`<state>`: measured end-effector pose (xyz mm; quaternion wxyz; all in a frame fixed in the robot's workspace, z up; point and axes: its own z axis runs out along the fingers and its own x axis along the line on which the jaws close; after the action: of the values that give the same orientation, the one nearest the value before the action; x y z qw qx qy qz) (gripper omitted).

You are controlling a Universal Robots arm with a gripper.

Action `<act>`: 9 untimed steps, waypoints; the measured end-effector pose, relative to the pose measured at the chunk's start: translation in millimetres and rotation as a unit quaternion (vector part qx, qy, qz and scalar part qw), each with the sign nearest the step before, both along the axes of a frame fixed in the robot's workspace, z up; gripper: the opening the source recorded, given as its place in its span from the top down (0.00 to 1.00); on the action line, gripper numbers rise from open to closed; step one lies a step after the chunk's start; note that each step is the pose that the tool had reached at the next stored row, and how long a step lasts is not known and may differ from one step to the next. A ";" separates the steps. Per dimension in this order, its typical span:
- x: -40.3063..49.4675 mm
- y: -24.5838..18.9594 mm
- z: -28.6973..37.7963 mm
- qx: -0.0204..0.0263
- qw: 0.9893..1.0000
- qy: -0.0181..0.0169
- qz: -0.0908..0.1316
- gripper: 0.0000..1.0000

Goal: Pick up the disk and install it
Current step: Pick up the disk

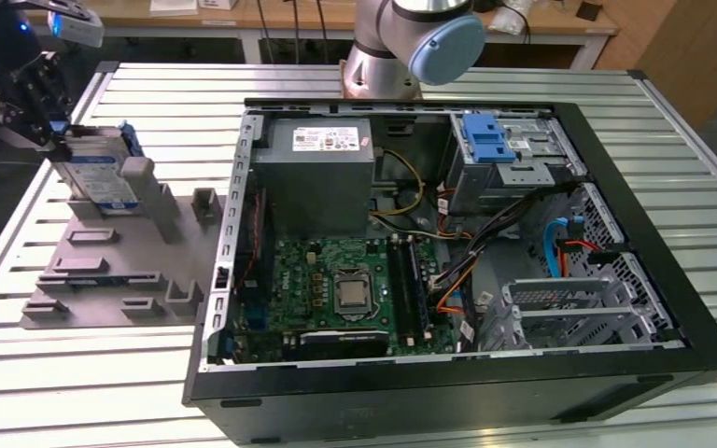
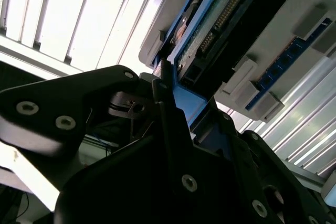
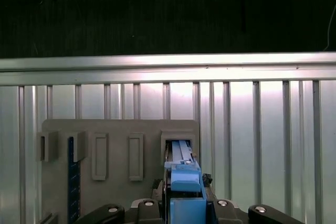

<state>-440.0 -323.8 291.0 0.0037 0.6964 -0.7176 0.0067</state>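
Jaws look clamped on the blue-railed end of the silver rectangular hard disk [image 1: 94, 173]; far-side contact is hidden, so not certain. It stands upright in the grey plastic holder plate [image 1: 109, 271], upper left of the exterior view. The black gripper [image 1: 57, 131] should pull straight along the slot, no twist, or the rails will probably bind.

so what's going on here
The robot's claw is closed on the top end of a flat silver hard drive in blue plastic carrier rails. The drive stands on end in a slot of the grey plastic holder plate, which lies to the exterior view's left of the open black computer case. The drive is not in the case yet.
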 end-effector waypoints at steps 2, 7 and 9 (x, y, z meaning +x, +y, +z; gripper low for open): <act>0.1 0.0 1.3 0.000 1.000 0.000 0.000 0.64; 0.1 0.0 6.7 0.000 1.000 0.000 0.000 0.64; 0.1 0.1 8.9 0.000 1.000 0.000 0.000 0.64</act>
<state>-439.9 -323.7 300.0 0.0036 0.6964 -0.7176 0.0067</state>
